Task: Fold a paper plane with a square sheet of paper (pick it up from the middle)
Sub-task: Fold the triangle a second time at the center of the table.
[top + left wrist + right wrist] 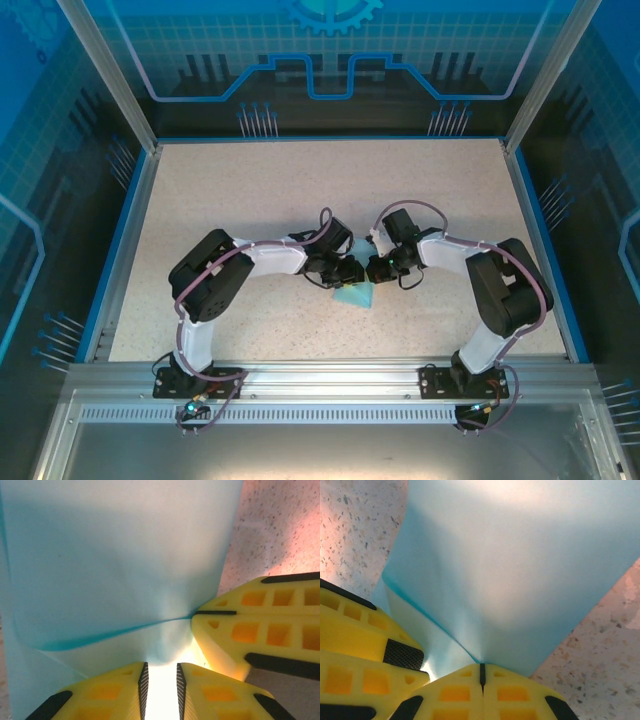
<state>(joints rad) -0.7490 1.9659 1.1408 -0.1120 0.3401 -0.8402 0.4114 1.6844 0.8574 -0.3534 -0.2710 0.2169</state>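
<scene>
The square sheet of paper [357, 297] is light blue and hangs bent between the two grippers at the table's middle, one sharp crease running through it. My right gripper [481, 666] is shut on an edge of the sheet [520, 555], pinching it at the crease. My left gripper [161, 665] stands slightly open, its jaws a narrow gap apart, with the sheet [120, 555] bulging just ahead of its tips. The right gripper's fingers [260, 625] press in from the right in the left wrist view. From above, left gripper [349, 272] and right gripper [373, 270] nearly touch. The paper plane is out of view.
The speckled beige table [300, 190] has a blue rim and dark walls all around. Both arms reach inward from their bases at the near edge, elbows out to the sides. Bare tabletop lies behind and to both sides of the grippers.
</scene>
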